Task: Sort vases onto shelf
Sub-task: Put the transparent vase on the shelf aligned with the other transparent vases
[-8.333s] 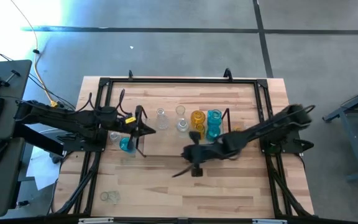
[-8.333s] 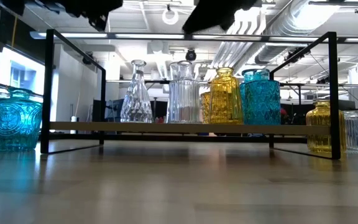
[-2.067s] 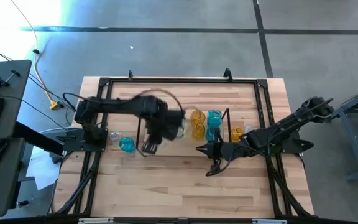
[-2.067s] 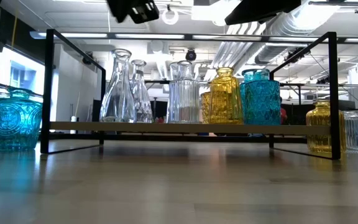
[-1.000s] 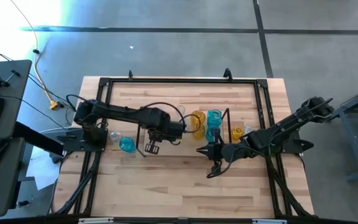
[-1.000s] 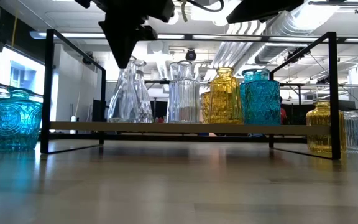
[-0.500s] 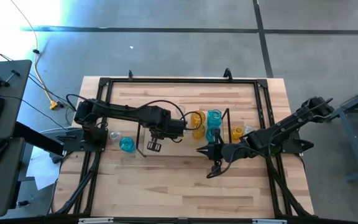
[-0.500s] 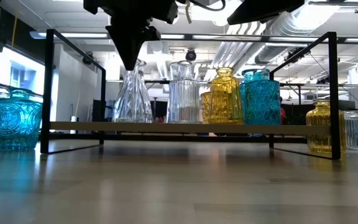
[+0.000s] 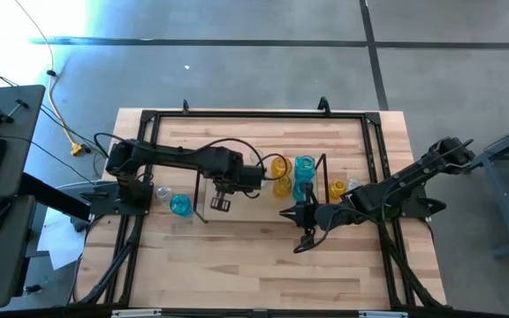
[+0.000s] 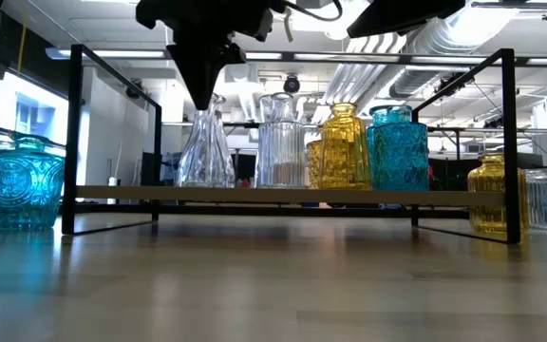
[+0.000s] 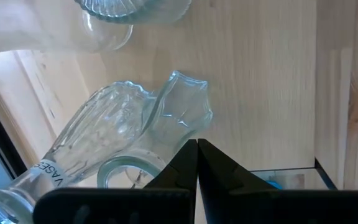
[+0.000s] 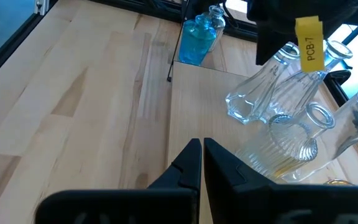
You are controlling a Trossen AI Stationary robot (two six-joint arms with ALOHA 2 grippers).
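The shelf carries two clear cone-shaped vases, one in front of the other, then a clear ribbed vase, an amber one and a turquoise one. All stand on their bases. My left gripper is shut and points straight down at the nearer cone vase's mouth. My right gripper is shut and hovers over the table near the shelf's right end, touching nothing. My left gripper comes from above, its shut fingers pointing down beside the mouth rim of the nearer clear cone vase. Its tips meet the top of the neck. Whether they sit inside the mouth or against its side cannot be told. The vase stands upright on the shelf.
A turquoise vase and a clear one stand on the table left of the shelf. An amber vase and a clear ribbed one stand to its right. Black wire end frames flank the shelf. Bare wood lies toward the near edge.
My left gripper has shifted slightly toward the table's right, staying shut and pointing down. The nearer cone vase has slid the same way along the shelf and now stands in front of the other cone vase. My right arm has moved toward the table's right.
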